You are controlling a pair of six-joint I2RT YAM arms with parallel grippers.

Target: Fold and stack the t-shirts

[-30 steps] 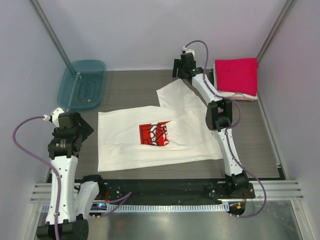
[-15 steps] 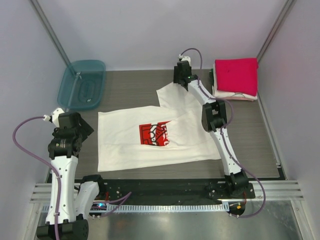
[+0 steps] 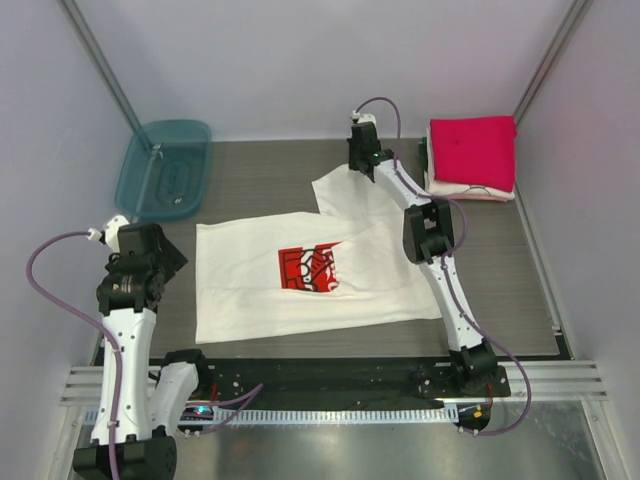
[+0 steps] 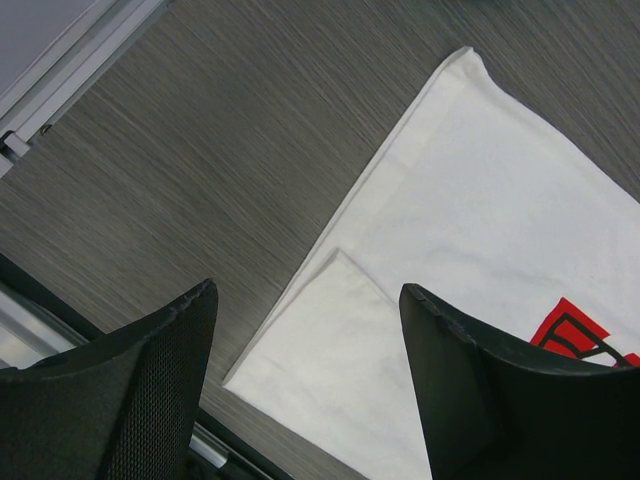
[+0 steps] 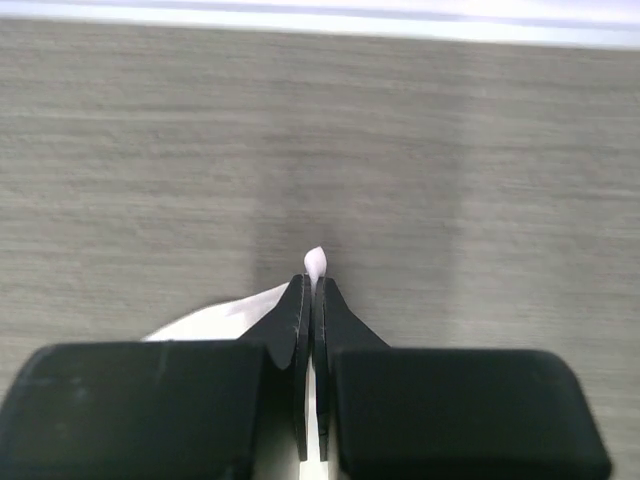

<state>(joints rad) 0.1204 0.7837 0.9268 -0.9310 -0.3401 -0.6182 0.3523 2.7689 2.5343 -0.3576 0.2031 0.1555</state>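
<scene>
At the near left, the left fingers [image 4: 470, 370] hang wide open with nothing in them, above the near-left corner of the white t-shirt [image 3: 260, 290], where a small flap is already turned over. That shirt lies spread flat across the middle of the desk [image 3: 260, 180], its red-and-black print [image 3: 308, 268] facing up and one sleeve reaching toward the far side. At that far tip the right fingers [image 5: 300, 310] are pinched fully shut on a small nub of white cloth. It is probably the sleeve's end, though so little shows past them that the hold looks thin. To fold well, the sleeve should rise only slightly, then travel nearward over the shirt's body so the crease runs straight. The open left fingers could press the near edge down to stop the cloth sliding. Farther off, the red t-shirt [image 3: 472, 148] sits folded on top of pale folded shirts [image 3: 470, 190] at the far right, and a tub [image 3: 165, 168] stands at the far left.
</scene>
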